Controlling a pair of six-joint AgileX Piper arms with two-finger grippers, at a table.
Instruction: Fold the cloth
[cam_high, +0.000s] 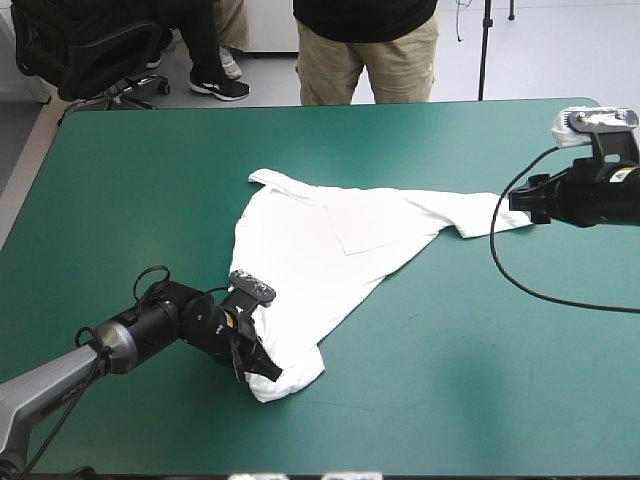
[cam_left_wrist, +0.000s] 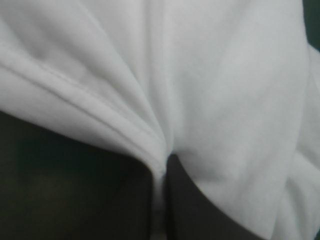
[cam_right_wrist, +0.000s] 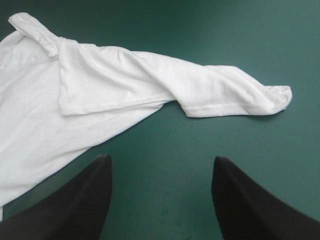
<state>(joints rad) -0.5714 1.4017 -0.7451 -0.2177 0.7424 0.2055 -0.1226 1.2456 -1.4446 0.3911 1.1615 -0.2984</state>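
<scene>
The white T-shirt (cam_high: 310, 260) lies spread in a rough triangle on the teal-green table, one corner stretched toward the right. My left gripper (cam_high: 262, 366) is at the shirt's near corner, shut on the T-shirt; in the left wrist view the white T-shirt (cam_left_wrist: 210, 90) bunches into the meeting point of my left gripper (cam_left_wrist: 164, 162). My right gripper (cam_high: 515, 203) hovers high above the table, short of the shirt's right tip. In the right wrist view my right gripper (cam_right_wrist: 161, 167) stands open over bare cover, with the T-shirt (cam_right_wrist: 115, 82) a short way ahead of it.
A black office chair (cam_high: 95, 50) stands beyond the table's far left corner. Bare teal-green cover (cam_high: 480, 380) stretches across the near right and the far left of the table.
</scene>
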